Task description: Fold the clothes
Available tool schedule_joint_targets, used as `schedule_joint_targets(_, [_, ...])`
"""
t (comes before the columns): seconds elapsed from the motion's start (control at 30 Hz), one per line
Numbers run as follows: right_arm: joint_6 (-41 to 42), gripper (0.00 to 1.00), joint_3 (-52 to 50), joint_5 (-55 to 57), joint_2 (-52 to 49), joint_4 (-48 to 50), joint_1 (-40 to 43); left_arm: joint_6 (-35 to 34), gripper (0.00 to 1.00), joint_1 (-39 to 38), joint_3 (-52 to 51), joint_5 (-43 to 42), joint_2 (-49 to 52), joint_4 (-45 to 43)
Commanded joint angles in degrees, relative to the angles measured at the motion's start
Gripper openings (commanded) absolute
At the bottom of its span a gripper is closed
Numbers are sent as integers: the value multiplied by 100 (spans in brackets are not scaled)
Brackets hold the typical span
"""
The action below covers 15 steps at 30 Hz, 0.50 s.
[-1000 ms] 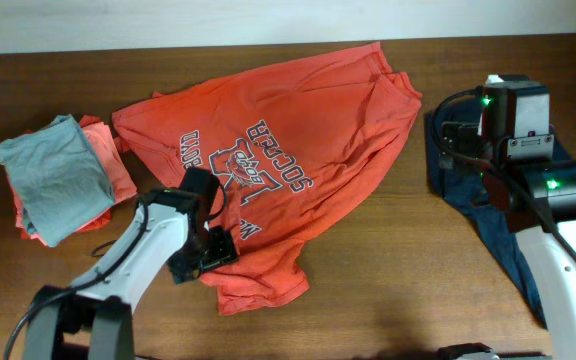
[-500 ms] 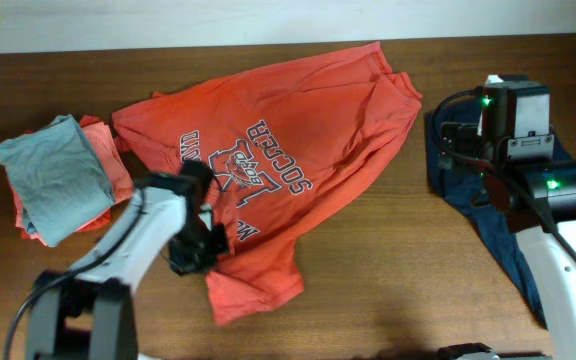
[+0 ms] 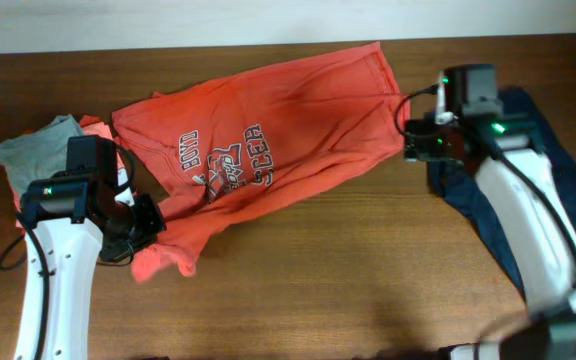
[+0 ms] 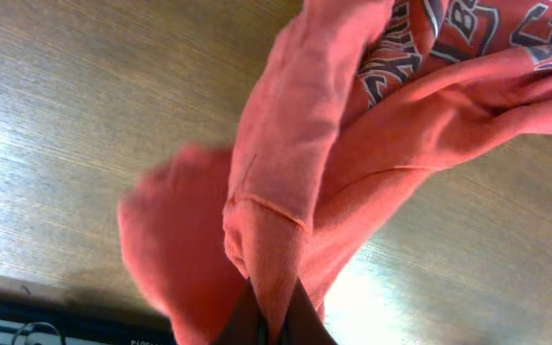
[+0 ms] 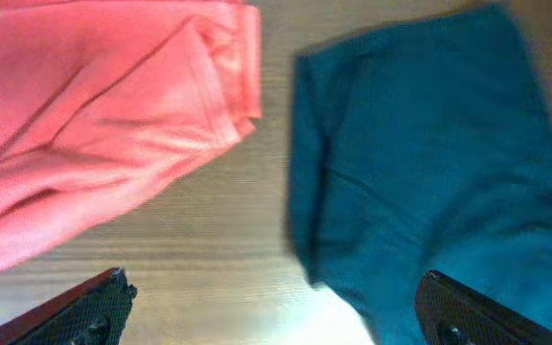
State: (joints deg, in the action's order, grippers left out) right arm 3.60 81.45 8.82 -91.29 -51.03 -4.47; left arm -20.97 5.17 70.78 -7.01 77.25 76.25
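The orange-red T-shirt lies rumpled across the table's middle with its varsity print up, and its lower corner is bunched at the front left. My left gripper is shut on that bunched corner. The left wrist view shows the fabric pinched between the dark fingertips and lifted well above the wood. My right gripper stands open beside the shirt's right edge. In the right wrist view the shirt's bottom hem lies at upper left. The fingers are wide apart over bare wood with nothing between them.
A dark navy garment lies under and beside the right arm, and its edge fills the right wrist view's right half. At the far left a small grey folded shirt sits on another orange piece. The table's back edge meets a white wall.
My left gripper has shut on the shirt's lower corner and pulled it left, dragging and bunching the shirt. The right arm has swung left, close to the shirt's right edge.
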Motion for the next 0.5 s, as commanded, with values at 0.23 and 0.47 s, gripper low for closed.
schedule_joint_targets(0.23, [-39, 99, 46, -402, -2013, 1062, 42, 136, 0, 24, 31, 153, -33, -13])
schedule_joint_targets(0.47, [-188, 99, 46, -433, -2428, 2037, 42, 133, 0, 26, 31, 238, -33, -55])
